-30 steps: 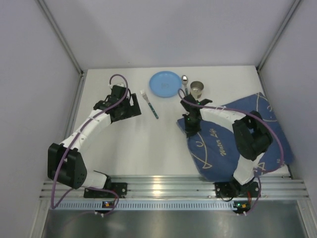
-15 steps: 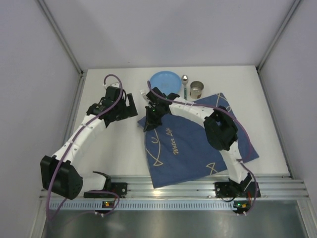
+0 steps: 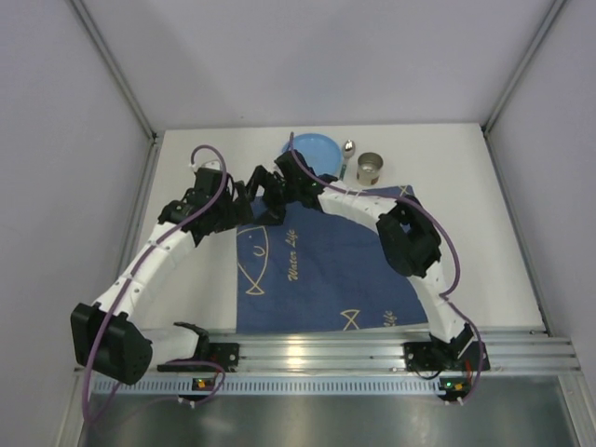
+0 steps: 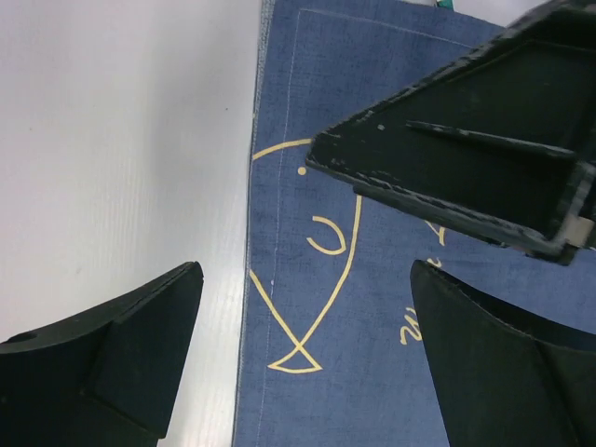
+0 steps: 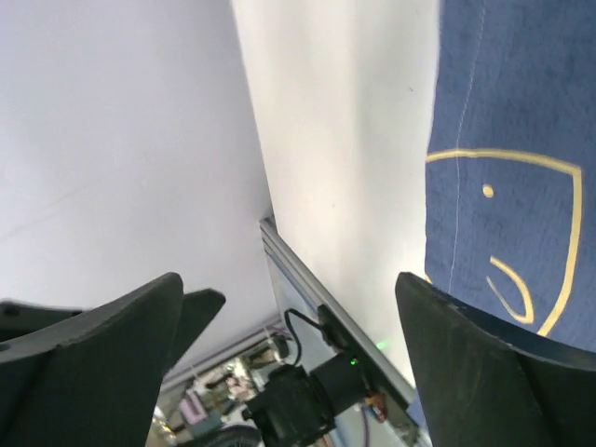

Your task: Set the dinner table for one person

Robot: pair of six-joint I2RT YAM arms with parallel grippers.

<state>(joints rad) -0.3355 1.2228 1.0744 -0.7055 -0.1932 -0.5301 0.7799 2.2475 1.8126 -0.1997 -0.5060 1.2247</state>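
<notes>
**Top external: both arms meet at the upper left corner of the cloth**

From overhead I see the white dinner table filling the floor of the enclosure, with its ribbed rail along the lower edge of the frame. At the left, my left arm curves up from its base. Its wrist meets the wrist of the right arm at centre, above the cloth's upper left corner. The dark blue fish-patterned cloth lies flat across the lower centre, its bottom edge reaching the rail. A blue plate sits at upper centre, partly hidden behind the right wrist. A spoon lies just beside it on the right. Further right, a metal cup stands near the cloth's top edge.

On the left wrist camera, the left gripper has its jaws spread wide with nothing between them. One finger hangs over bare table, the other over the cloth. The cloth's left hem runs down the middle of the frame, and part of the other arm's black hand fills the upper right.

On the right wrist camera, the right gripper also has its jaws wide and empty. White table shows at centre, and the cloth lies at the right of the frame.
</notes>
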